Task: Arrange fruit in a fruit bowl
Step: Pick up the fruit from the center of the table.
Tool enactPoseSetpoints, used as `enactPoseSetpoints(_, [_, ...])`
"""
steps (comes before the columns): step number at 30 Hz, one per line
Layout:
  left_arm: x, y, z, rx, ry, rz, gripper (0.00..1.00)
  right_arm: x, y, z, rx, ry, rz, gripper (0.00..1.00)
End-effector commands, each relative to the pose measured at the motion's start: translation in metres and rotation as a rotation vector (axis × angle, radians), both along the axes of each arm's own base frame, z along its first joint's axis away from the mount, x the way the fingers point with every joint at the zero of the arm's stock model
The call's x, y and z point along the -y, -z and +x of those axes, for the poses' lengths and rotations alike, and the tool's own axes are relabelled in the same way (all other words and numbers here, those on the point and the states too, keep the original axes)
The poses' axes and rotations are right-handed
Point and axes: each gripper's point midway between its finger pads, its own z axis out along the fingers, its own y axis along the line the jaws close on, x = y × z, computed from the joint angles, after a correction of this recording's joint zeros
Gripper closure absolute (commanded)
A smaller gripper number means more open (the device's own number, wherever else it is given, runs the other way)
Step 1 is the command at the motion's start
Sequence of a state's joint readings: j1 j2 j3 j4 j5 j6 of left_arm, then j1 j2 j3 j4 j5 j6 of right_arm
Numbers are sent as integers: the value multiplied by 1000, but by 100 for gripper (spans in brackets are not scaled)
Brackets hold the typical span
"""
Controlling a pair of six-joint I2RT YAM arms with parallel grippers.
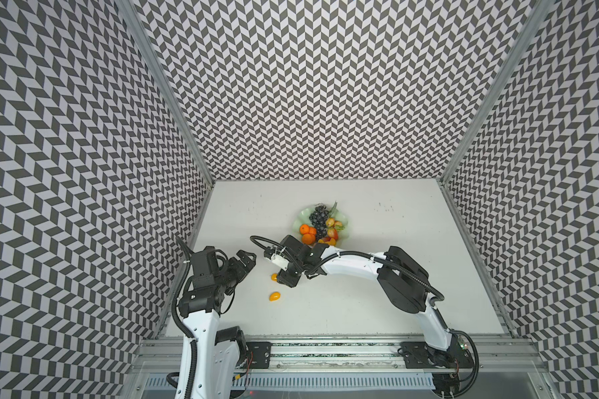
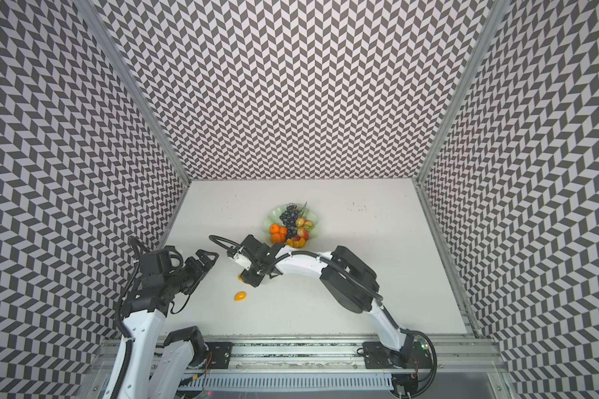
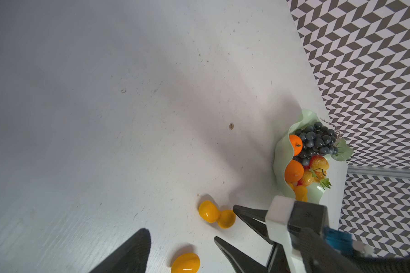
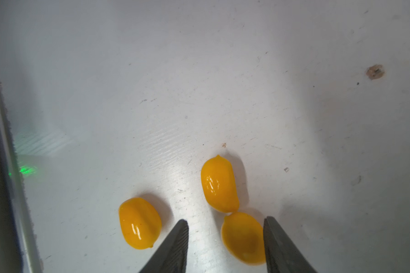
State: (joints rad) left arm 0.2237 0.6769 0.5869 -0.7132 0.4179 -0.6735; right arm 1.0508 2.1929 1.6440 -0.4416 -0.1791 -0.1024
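The fruit bowl (image 1: 297, 221) (image 3: 279, 151), pale green with a wavy rim, stands mid-table holding a dark grape bunch (image 1: 318, 217), tangerines (image 1: 307, 235), strawberries (image 3: 318, 163) and other fruit. Three yellow-orange kumquats lie on the table in the right wrist view: one apart (image 4: 140, 223), and two touching (image 4: 219, 184) (image 4: 243, 237). My right gripper (image 4: 225, 221) is open and low over the table. Its fingers (image 4: 175, 245) straddle the nearer of the touching pair without closing on it. My left gripper (image 1: 249, 259) hovers open to the left, holding nothing; both fingers show in its wrist view.
Chevron-patterned walls enclose the white table (image 1: 377, 276) on three sides. An aluminium rail (image 1: 325, 349) with both arm bases runs along the front edge. The right arm (image 1: 353, 266) arches across in front of the bowl, hiding its near rim.
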Motion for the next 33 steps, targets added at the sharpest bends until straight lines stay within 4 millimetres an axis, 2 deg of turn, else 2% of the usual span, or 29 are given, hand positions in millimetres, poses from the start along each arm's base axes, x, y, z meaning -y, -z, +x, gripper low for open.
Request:
enactPoseSetpoints(1, [4,4,-2,-3,28,-11,0,-5,-1,7,38,-24,6,49])
enactPoseSetpoints(7, [5,7,-2,-5,39,-15,0,3,13,11,38,-3,-40,52])
enactPoseSetpoints(24, [7,9,-1,0,51,-15,0,11,30,16,39,36,-87,62])
enactPoseSetpoints(33, [7,7,0,6,55,-14,0,16,28,15,40,47,-98,71])
